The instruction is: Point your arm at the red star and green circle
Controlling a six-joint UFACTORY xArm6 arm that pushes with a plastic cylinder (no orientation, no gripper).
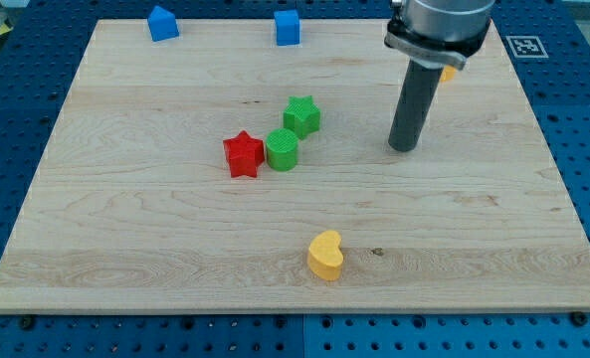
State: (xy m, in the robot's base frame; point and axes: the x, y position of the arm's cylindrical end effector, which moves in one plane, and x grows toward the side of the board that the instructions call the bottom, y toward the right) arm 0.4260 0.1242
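The red star [243,155] lies near the middle of the wooden board [125,229], touching the green circle [283,150] on its right. A green star [301,115] sits just up and right of the green circle. My tip [403,147] rests on the board well to the right of these blocks, apart from them. The dark rod rises from the tip to the arm at the view's top right.
Two blue blocks [162,23] [288,28] sit at the board's top edge. A yellow heart [325,255] lies near the bottom edge. A yellow block [448,72] peeks out behind the arm at top right. Blue perforated table surrounds the board.
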